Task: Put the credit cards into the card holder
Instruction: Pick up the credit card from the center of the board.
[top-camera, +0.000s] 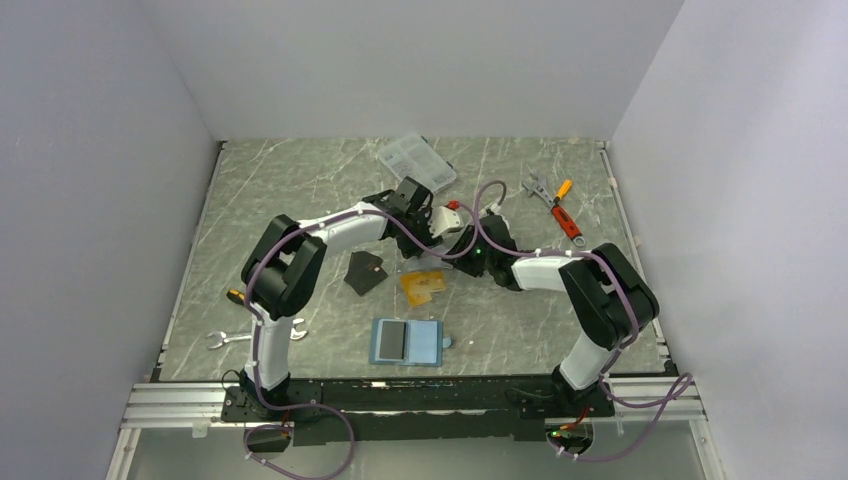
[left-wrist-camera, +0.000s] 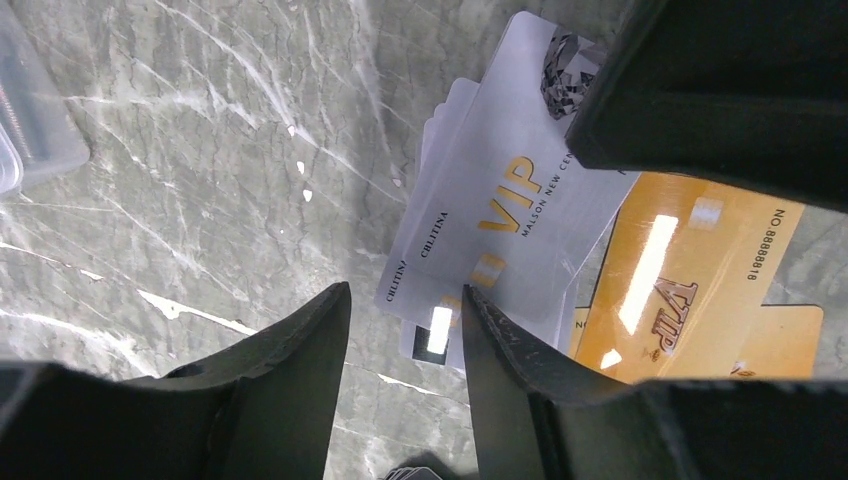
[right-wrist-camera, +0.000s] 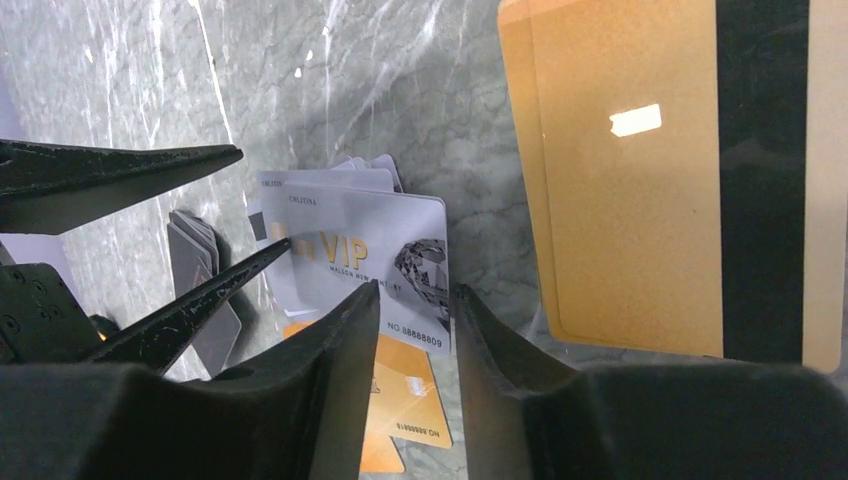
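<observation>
A fan of silver-grey credit cards (left-wrist-camera: 500, 190) printed VIP lies over orange-gold credit cards (left-wrist-camera: 690, 280) on the table. My left gripper (left-wrist-camera: 405, 300) is open, its fingertips either side of one corner of the silver fan (right-wrist-camera: 350, 245). My right gripper (right-wrist-camera: 418, 292) is open too, straddling the opposite corner. A big gold card with a dark stripe (right-wrist-camera: 630, 180) fills the right of the right wrist view. In the top view both grippers (top-camera: 440, 222) (top-camera: 463, 238) meet and hide the silver cards. The teal card holder (top-camera: 407, 342) lies open near the front.
A fan of black cards (top-camera: 364, 272) lies left of the orange cards (top-camera: 422, 287). A clear compartment box (top-camera: 416, 160) sits at the back. A wrench (top-camera: 537, 187) and screwdrivers (top-camera: 563, 210) lie back right, another wrench (top-camera: 225, 340) front left.
</observation>
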